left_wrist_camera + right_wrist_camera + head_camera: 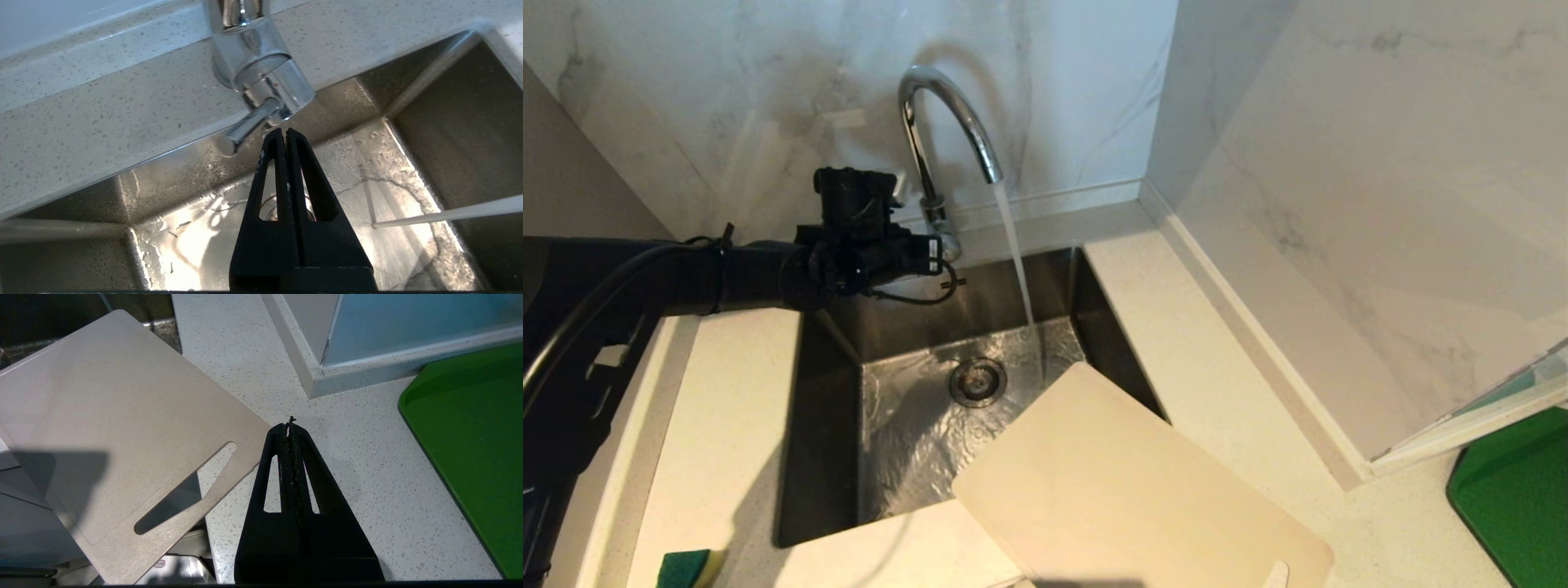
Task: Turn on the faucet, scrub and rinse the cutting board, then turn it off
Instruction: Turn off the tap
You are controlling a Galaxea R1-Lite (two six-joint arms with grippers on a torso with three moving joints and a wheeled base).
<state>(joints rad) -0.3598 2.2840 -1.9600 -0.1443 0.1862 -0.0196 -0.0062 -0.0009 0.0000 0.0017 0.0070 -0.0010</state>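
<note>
Nearest, cutting board overhung the sink; left gripper, closed, empty, sat beside running faucet; right gripper closed.

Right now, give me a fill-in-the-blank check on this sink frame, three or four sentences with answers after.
1. Water from the faucet is ____.
2. The left gripper, fingers ____, sits by the faucet's lever.
3. One corner of the cutting board overhangs the ____.
4. The right gripper hovers over the counter, holding ____.

Answers: running; shut; sink; nothing
</note>
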